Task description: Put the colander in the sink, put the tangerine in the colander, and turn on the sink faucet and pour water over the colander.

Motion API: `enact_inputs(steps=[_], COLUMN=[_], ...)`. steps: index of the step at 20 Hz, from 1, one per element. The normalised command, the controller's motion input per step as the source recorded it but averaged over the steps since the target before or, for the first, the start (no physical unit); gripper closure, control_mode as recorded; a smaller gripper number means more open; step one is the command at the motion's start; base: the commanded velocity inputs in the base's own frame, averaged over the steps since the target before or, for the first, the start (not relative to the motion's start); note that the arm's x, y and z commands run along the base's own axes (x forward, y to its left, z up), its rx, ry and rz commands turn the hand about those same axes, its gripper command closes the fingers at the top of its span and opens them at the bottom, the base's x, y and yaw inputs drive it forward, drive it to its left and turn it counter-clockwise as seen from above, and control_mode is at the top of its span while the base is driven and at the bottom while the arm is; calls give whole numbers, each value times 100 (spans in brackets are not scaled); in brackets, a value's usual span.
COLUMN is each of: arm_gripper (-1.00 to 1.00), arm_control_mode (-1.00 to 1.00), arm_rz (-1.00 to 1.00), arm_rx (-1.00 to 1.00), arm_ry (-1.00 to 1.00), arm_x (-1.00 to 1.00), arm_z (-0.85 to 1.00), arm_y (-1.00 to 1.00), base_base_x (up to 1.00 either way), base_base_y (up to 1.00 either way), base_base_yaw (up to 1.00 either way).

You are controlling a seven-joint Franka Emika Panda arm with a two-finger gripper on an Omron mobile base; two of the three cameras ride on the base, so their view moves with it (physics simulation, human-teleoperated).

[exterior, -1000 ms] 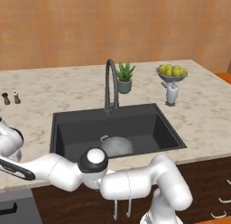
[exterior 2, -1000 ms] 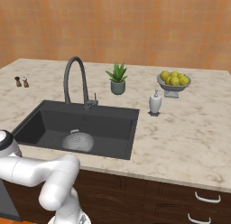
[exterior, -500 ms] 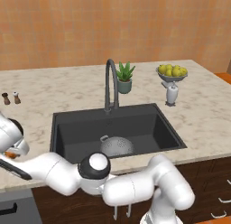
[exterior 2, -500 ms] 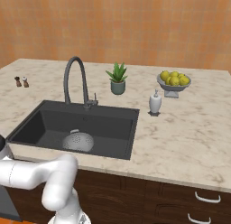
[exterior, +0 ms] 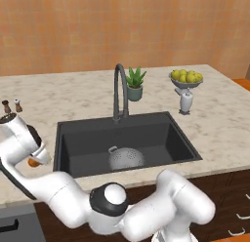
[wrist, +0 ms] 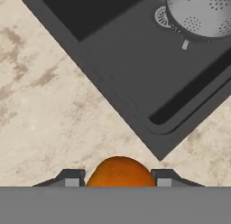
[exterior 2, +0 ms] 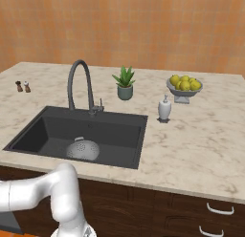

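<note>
Since a second ago your arm has lifted and moved slightly toward the sink, and the hand now sits over the bench left of the sink (exterior: 122, 138). Your fingers (wrist: 72, 177) flank the tangerine (wrist: 121, 172), one dark tip on each side of it, clenched on the smooth, round, bright orange fruit; from the left base view a sliver of it shows under the hand (exterior: 33, 162). Below it lies the bench (wrist: 40, 110), pale beige mottled stone. Just beyond is the near corner of the matte black rectangular basin. The colander (wrist: 200, 13) rests on the sink floor, a silver-grey metal bowl dotted with small holes, beside the round drain (wrist: 163, 16). Behind the basin rises the dark gooseneck sink faucet (exterior: 119, 92). Further back stand a potted plant (exterior: 135, 83), a white soap dispenser (exterior: 185, 100), a footed bowl of yellow-green fruit (exterior: 186, 78), and two small shakers (exterior: 11, 106) at the far left.
</note>
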Motion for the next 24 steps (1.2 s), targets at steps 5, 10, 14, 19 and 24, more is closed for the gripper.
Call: enact_inputs(steps=[5,10,14,19,24], arm_gripper=[100,100,100,100,100], arm_control_mode=[-100,-100,-100,-100,-100], arm_rz=[0,16,27,38,47], arm_rx=[18,11,1,0,0], arm_ry=[0,-3,0,0,0], arm_x=[-33,-52,-40,-22,-1], arm_z=[29,36,41,37,35], arm_y=[-99,-95,-84,-76,-67], base_base_x=[0,0,0,0,0], base_base_y=[0,0,0,0,0], base_base_yaw=[0,0,0,0,0])
